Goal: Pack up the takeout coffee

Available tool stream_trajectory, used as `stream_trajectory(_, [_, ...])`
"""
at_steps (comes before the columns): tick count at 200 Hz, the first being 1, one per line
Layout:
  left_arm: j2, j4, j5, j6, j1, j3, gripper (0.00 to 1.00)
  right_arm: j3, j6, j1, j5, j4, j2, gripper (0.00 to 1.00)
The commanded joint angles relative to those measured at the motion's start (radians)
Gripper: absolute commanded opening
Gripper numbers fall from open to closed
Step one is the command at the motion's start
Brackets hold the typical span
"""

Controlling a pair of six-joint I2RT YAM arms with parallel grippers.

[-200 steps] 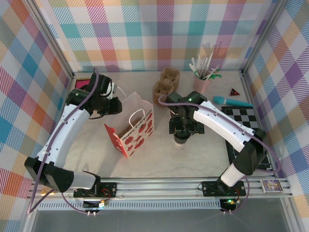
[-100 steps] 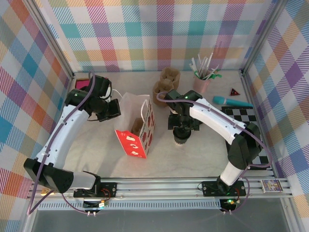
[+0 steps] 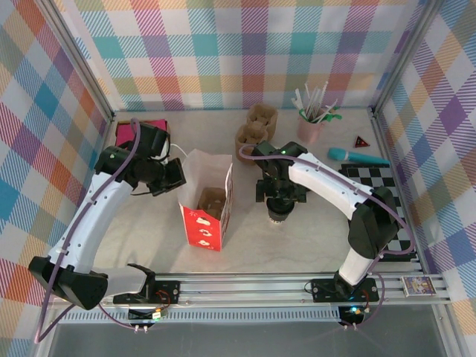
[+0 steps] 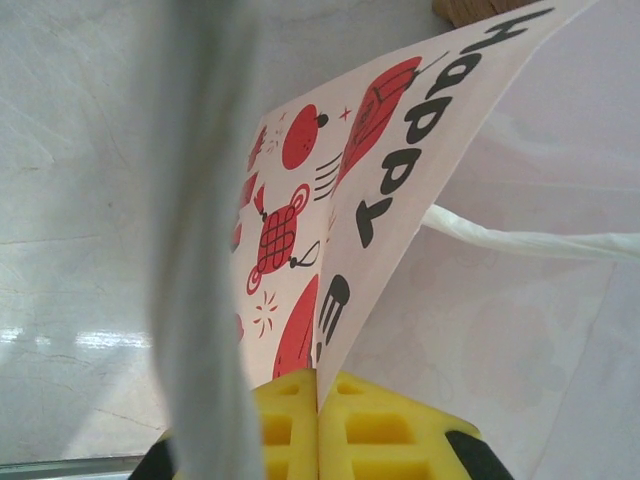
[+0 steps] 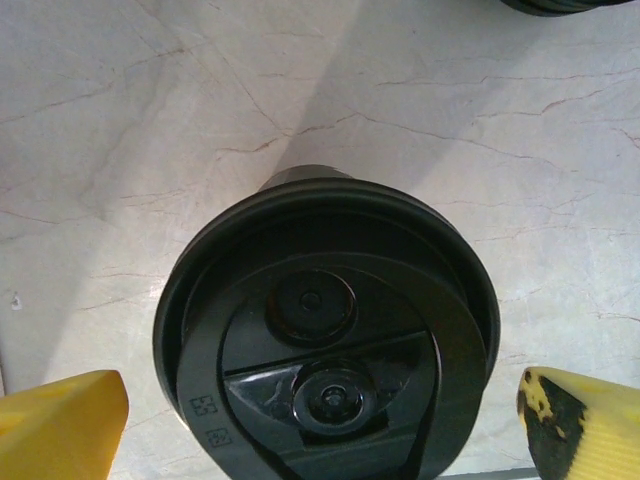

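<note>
Since a second ago the paper bag (image 3: 207,201) has swung upright, its mouth open (red print facing near); the left gripper (image 4: 318,405) has its jaws clenched on the bag's left rim; the right gripper (image 3: 279,199) has its jaws spread wide astride the takeout coffee (image 5: 328,330), which stands on the tabletop (image 3: 297,245) just right of the bag.

White bag (image 3: 202,223) with red prints and black lettering, black lid (image 5: 330,330), yellow fingers (image 5: 60,425), pale veined marble table (image 3: 297,245), pastel plaid walls (image 3: 245,52), black-and-white checkerboard (image 3: 372,182), teal tool (image 3: 357,157), pink cup (image 3: 309,132), brown carriers (image 3: 256,125), white arms (image 3: 93,216), purple cables (image 3: 136,152).
</note>
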Motion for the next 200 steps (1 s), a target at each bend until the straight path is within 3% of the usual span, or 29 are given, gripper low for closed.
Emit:
stream_trajectory(1, [-0.031,-0.001,0.023,-0.035,-0.011,-0.03,0.06,-0.032,-0.006,-0.003,-0.014,0.01,-0.049,1.0])
stream_trajectory(200, [-0.034,0.012,0.013,-0.042,-0.026,-0.044,0.06,-0.096,-0.027,0.0,-0.009,0.089,-0.052,0.99])
